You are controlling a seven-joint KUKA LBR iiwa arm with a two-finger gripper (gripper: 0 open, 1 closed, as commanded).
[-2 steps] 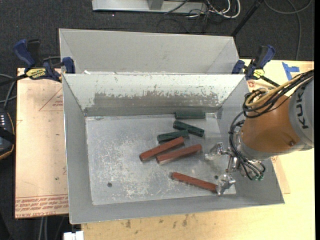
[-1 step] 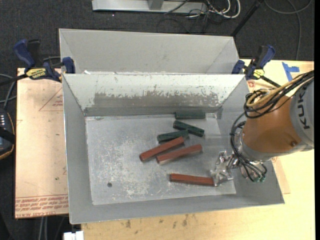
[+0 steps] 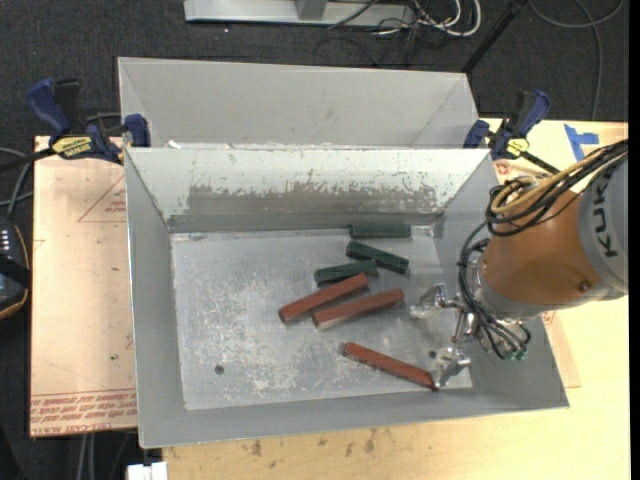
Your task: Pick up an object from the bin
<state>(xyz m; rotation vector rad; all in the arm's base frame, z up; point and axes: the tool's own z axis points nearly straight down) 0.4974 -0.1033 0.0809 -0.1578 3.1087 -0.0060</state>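
1. Orange-brown wrist housing (image 3: 545,268) loomed at the frame's right, over the grey bin's (image 3: 150,298) right wall.
2. Below it, the gripper (image 3: 443,334) hung with fingers spread apart.
3. One fingertip (image 3: 449,366) stood just beside the right end of a long red-brown bar (image 3: 385,363), which lay flat at lower centre-right.
4. Two similar red-brown bars (image 3: 340,303) and some dark green bars (image 3: 365,258) lay higher, mid-floor.

1. The gripper (image 3: 447,334) was silvery metal, its wrist cover (image 3: 540,263) orange-brown.
2. A reddish-brown bar (image 3: 388,364) lay at its lower finger.
3. Left of it lay a reddish-brown pair (image 3: 323,299), with dark green bars (image 3: 378,258) just beyond them.
4. The bin (image 3: 230,328) was grey, scuffed whitish.
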